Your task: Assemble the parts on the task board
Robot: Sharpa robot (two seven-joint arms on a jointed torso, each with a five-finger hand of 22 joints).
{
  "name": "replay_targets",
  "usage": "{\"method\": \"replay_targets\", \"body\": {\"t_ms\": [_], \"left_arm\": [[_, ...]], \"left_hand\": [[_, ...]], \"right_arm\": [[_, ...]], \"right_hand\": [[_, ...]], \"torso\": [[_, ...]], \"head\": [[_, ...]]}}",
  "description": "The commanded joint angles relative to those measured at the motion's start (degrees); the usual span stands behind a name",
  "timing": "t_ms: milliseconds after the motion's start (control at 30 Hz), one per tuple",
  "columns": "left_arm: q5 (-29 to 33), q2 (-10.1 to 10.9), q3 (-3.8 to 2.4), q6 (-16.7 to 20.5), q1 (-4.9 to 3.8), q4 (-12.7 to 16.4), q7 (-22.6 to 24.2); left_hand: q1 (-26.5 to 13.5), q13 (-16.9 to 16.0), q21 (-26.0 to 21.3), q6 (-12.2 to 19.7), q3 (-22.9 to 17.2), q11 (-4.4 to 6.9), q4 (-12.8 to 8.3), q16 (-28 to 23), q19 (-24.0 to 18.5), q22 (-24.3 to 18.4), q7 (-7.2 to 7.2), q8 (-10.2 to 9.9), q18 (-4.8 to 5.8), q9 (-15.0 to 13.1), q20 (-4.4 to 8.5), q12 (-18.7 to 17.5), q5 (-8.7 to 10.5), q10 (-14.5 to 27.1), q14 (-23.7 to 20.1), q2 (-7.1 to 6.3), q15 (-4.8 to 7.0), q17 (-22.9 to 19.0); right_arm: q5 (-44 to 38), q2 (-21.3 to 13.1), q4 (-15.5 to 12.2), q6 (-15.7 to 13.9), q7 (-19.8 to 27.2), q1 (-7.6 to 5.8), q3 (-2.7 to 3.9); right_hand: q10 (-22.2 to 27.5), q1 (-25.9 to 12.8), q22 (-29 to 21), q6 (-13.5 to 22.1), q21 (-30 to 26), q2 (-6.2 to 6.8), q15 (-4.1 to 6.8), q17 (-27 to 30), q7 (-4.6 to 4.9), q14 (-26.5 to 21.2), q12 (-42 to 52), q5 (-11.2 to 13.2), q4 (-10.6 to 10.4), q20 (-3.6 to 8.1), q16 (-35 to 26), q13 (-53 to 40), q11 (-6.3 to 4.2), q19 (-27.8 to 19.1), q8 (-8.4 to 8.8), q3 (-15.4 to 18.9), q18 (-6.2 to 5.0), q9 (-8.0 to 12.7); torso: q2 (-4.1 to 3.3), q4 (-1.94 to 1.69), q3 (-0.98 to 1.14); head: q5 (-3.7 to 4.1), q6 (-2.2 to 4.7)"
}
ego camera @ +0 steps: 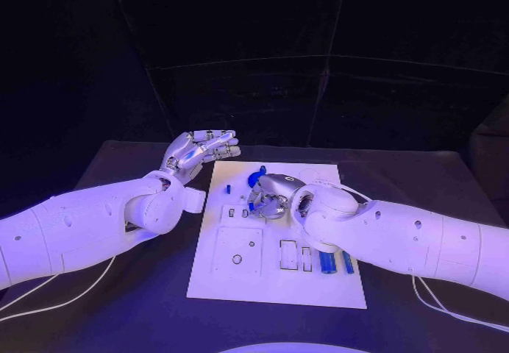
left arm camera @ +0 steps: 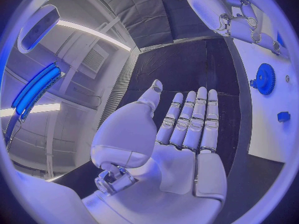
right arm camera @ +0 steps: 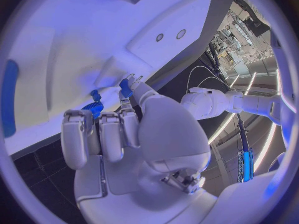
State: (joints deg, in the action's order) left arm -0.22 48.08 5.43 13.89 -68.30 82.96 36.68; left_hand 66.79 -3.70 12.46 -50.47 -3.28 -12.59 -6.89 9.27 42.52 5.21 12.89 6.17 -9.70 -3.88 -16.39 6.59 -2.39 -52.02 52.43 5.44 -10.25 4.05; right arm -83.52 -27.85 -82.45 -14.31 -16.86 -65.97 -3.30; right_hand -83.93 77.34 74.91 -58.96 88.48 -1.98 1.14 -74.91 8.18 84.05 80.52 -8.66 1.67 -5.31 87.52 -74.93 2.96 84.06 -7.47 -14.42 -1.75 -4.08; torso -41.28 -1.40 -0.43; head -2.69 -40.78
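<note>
Blue gear (left arm camera: 266,78) on board | left hand (ego camera: 199,152) flat, empty | right hand (right arm camera: 118,129) apparently pinching blue part (right arm camera: 125,88)

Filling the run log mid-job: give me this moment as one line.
left silver hand: open, off white task board | right silver hand: fingers on small blue part over board | blue toothed gear: on board

black table (ego camera: 127,309), dark backdrop (ego camera: 318,73)

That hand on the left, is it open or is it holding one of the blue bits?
Open. The left hand shows a bare palm with straight fingers and nothing in it; in the head view it hangs beside the task board.
</note>
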Motion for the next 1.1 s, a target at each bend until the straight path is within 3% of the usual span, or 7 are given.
{"method": "replay_targets", "body": {"t_ms": [33,733,1100], "left_arm": [[0.29,-0.11,-0.06,-0.18,-0.13,0.03,0.63],[0.29,-0.28,-0.06,-0.36,-0.13,-0.08,0.5],[0.29,-0.37,-0.06,-0.52,-0.13,-0.2,0.45]], "left_hand": [[-0.13,0.04,-0.1,-0.34,-0.08,0.04,-0.39,-0.37,0.43,-0.06,2.65,-0.22,-0.5,0.06,-0.02,-0.19,-0.33,-0.25,0.39,0.59,-0.12,-0.06],[-0.13,0.04,-0.1,-0.34,-0.08,0.04,-0.39,-0.37,0.43,-0.06,2.65,-0.22,-0.5,0.06,-0.02,-0.19,-0.33,-0.25,0.39,0.59,-0.12,-0.06],[-0.13,0.04,-0.1,-0.34,-0.08,0.04,-0.39,-0.37,0.43,-0.06,2.65,-0.22,-0.5,0.06,-0.02,-0.19,-0.33,-0.25,0.39,0.59,-0.12,-0.06]], "right_arm": [[-1.18,0.17,0.3,1.61,-0.66,0.02,0.02],[-1.78,0.37,1.31,4.25,-0.85,0.47,0.01],[-2.05,0.27,1.31,5.95,-0.29,0.64,0.0]], "right_hand": [[0.28,-0.64,10.32,-0.9,-0.34,-0.23,0.14,-9.4,-0.51,4.7,-0.22,0.19,-0.03,0.3,0.03,-6.27,-0.18,3.2,-0.16,-0.32,0.67,-0.07],[0.35,-1.11,10.12,-0.77,-0.43,0.18,0.14,-9.24,-0.47,4.66,-0.35,0.43,-0.09,0.29,-0.05,-6.17,-0.16,3.09,-0.02,-0.3,0.63,-0.01],[0.64,-2.23,10.02,-0.22,-0.49,1.52,0.02,-9.26,-0.25,4.67,-0.78,0.5,-0.24,0.22,-0.06,-5.84,0.02,3.03,0.43,0.07,0.61,0.15]], "torso": [[0.06,-0.02,-0.01],[0.03,0.12,0.02],[0.04,0.03,0.0]], "head": [[-0.02,-0.06],[0.06,-0.55],[0.05,-0.71]]}}
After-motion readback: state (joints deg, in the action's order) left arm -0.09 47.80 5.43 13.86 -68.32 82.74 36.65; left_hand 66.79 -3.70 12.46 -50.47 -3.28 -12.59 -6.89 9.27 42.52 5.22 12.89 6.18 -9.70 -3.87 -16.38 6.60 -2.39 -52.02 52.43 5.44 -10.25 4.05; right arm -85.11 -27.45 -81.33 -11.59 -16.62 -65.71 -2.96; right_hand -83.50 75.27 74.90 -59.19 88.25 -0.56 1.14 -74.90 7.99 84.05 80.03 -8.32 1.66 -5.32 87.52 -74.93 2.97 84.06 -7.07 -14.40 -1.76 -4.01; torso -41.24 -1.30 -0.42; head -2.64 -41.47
